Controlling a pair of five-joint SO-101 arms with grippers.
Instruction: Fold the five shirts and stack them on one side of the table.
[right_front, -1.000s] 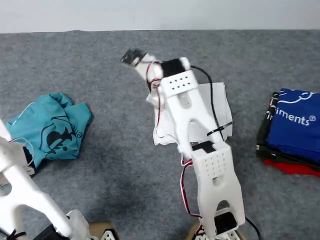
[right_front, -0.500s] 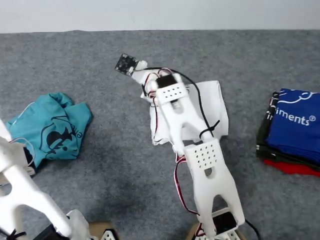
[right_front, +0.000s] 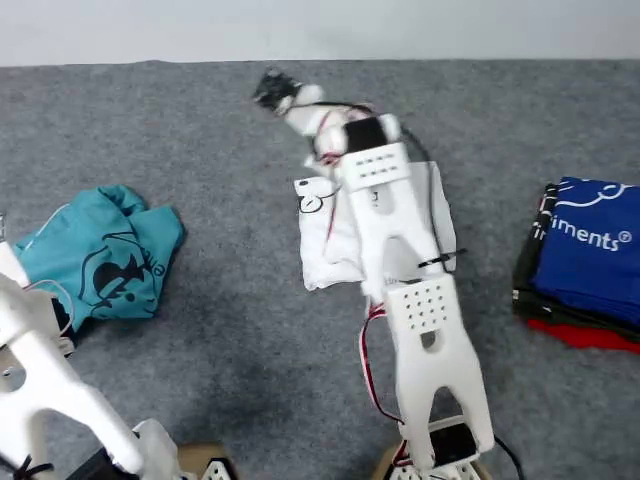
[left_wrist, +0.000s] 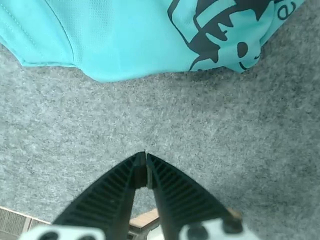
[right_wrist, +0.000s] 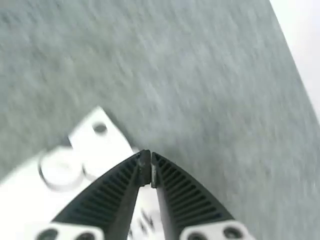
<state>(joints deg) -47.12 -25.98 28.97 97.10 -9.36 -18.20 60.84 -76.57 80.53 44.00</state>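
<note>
The table (right_front: 210, 310) is covered by a grey, felt-like surface, and it is bordered at the far edge by a plain pale wall (right_front: 300, 30). A white shirt (right_front: 325, 245) is laid flat near the middle, partly hidden under the right arm (right_front: 400, 220). The right gripper (right_wrist: 146, 167) is held closed over the far edge of this shirt, and nothing is seen between its jaws. A teal shirt (right_front: 105, 250) is left crumpled at the left side. The left gripper (left_wrist: 146, 165) is also closed and empty, above bare grey surface just beside the teal shirt. A stack of folded shirts (right_front: 590, 260), blue on top, is placed at the right edge.
</note>
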